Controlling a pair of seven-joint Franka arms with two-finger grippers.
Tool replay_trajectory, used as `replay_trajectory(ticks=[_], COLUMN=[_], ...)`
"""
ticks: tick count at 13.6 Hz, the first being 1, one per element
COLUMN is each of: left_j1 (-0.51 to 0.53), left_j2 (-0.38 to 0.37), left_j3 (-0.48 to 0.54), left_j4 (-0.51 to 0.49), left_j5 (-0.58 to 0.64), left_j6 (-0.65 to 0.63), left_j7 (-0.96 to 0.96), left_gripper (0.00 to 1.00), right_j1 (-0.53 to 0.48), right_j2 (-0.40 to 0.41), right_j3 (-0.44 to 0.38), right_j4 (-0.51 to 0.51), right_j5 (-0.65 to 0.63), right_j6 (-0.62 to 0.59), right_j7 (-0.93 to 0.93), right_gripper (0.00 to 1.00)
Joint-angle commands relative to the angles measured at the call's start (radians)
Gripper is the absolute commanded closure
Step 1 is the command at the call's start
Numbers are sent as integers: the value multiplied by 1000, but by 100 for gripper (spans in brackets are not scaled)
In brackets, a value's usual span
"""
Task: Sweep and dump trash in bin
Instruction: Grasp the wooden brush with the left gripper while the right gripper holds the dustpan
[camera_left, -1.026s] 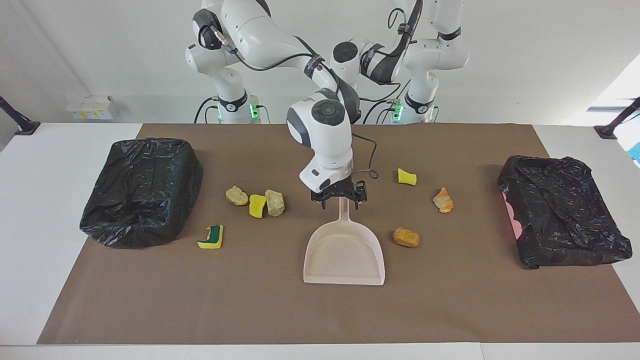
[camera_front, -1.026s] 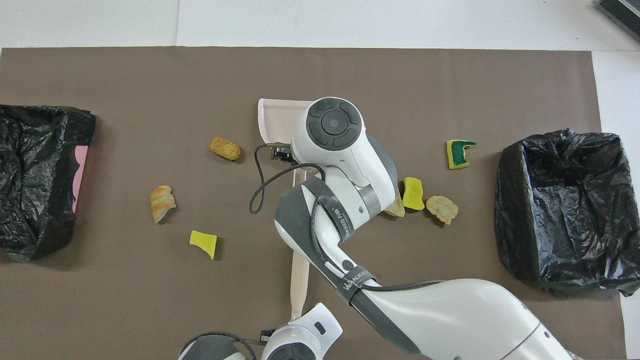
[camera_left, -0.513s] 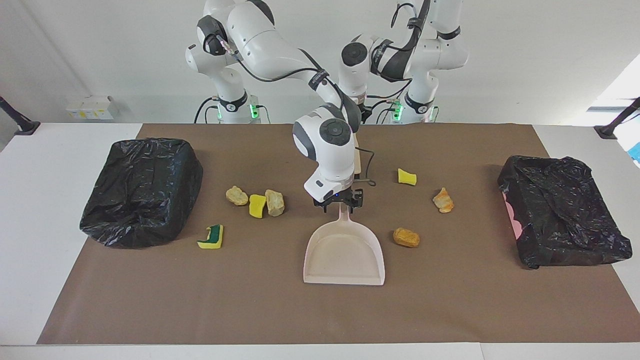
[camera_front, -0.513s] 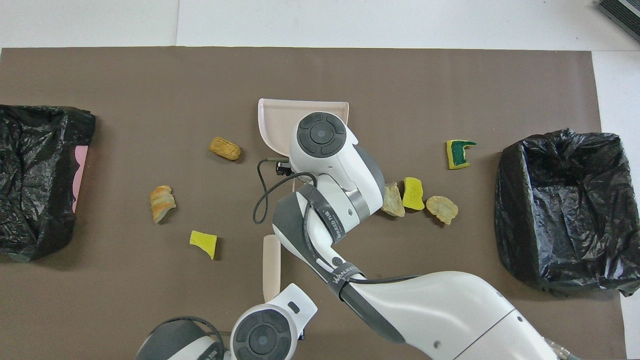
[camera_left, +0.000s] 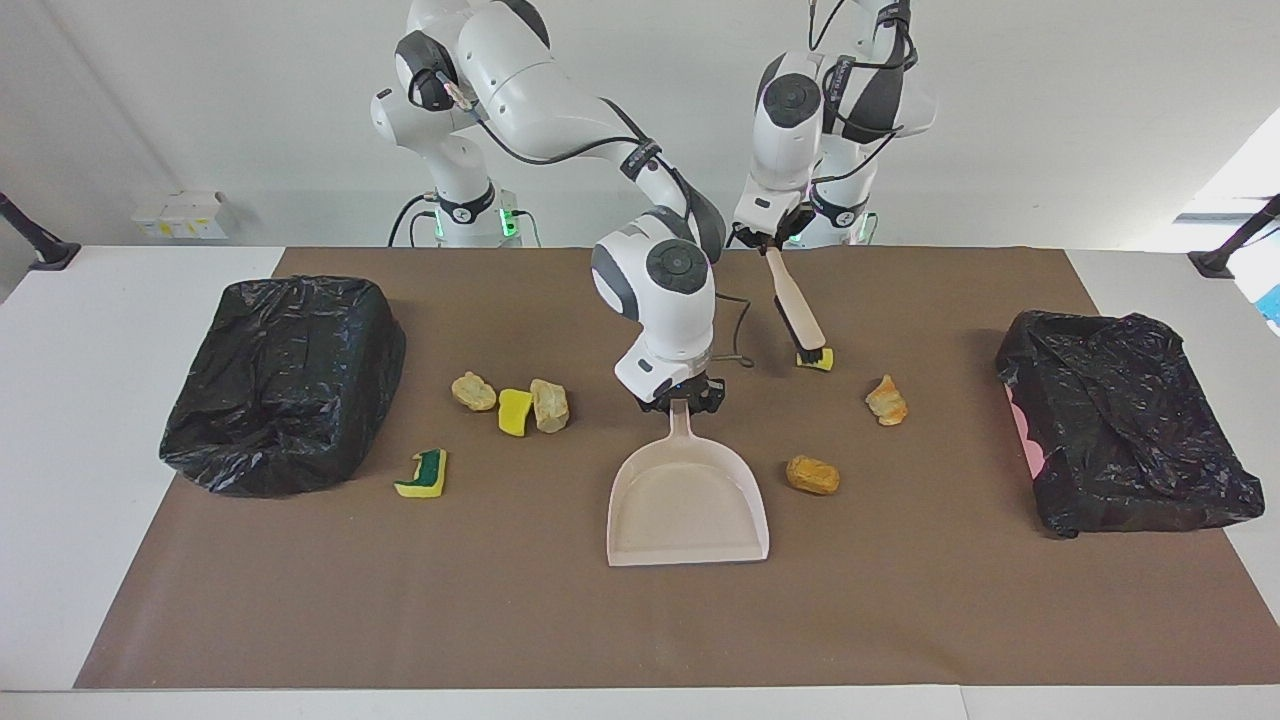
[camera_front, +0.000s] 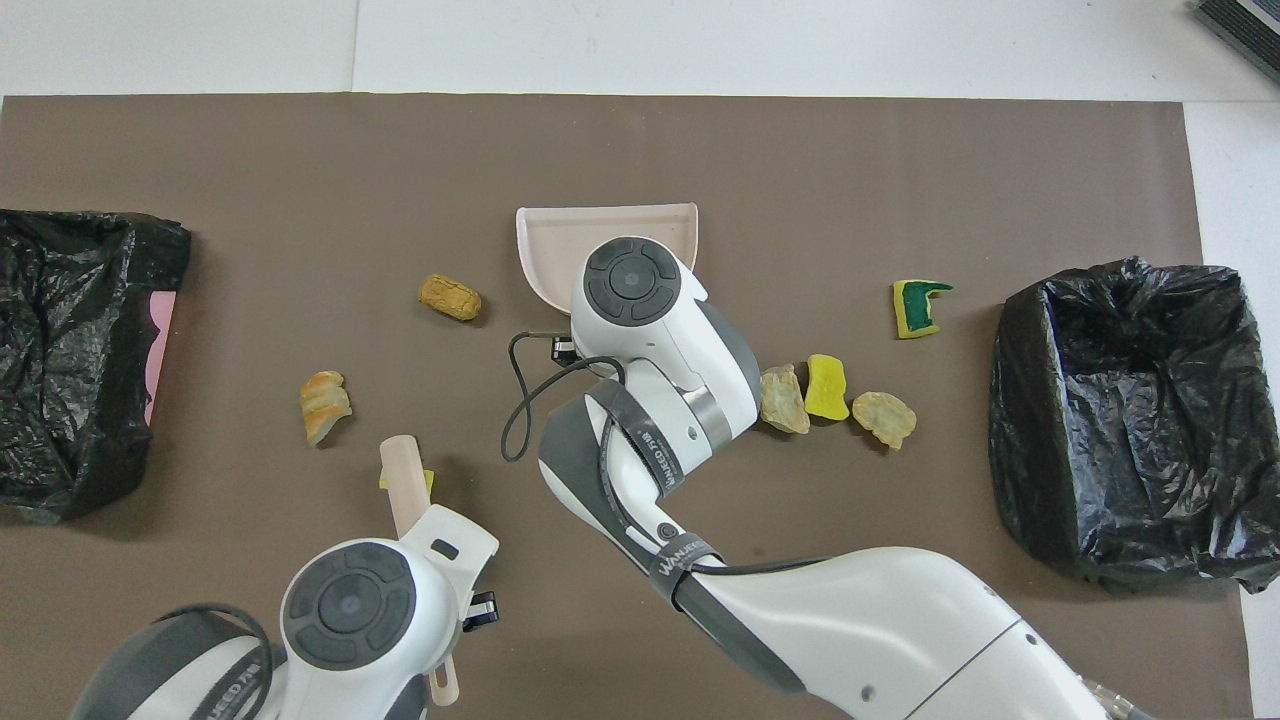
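The left gripper (camera_left: 775, 238) has swung its brush (camera_left: 797, 312) across to the yellow chunk (camera_left: 815, 360) nearest the robots. The right gripper (camera_left: 683, 393) is closing on the dustpan (camera_left: 688, 500) handle. Other trash lies spread toward both bins. A hard sweep could flick the chunk past the pan. Brown paper (camera_left: 640, 620) covers the white table (camera_left: 90, 400).

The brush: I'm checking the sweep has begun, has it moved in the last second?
Yes. The brush, shut in the left gripper, swung toward the left arm's end, its bristles now at the yellow sponge chunk.
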Motion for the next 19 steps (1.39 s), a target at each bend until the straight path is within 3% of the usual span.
replay_trajectory(ticks=[1,2,5,7,9,11,15,19], left_j1=[15,50,108,111,136,142,140,139], left_j2=[-13,-10,5,11,57,83,118,186], left_j3=[74,86,88,87,88,88,88,87], left_j4=[-41,-48,-80,-117,-120,-113,-90,-19], left_j5=[27,34,48,50,53,68,70,70], left_j6=[8,32,74,120,163,192,270,309], left_j7=[-21,-21,-21,-37,-57,-56,-12,83], left_gripper=[100,100,100,100,100,100,100,100], right_j1=[-12,-12,-12,-9,-9,-7,-24,-77], right_j2=[-20,-20,-27,-33,-33,-41,-87,-147], right_j3=[10,10,10,10,10,11,10,10], right_j4=[-13,-13,-13,-13,-13,-14,-17,-19], right_j5=[7,7,7,7,7,4,5,5], right_j6=[0,3,-3,-6,-6,-5,-23,-147], right_j7=[-8,-8,-10,-8,-8,-11,-115,-321], right_gripper=[54,45,47,66,78,100,100,100])
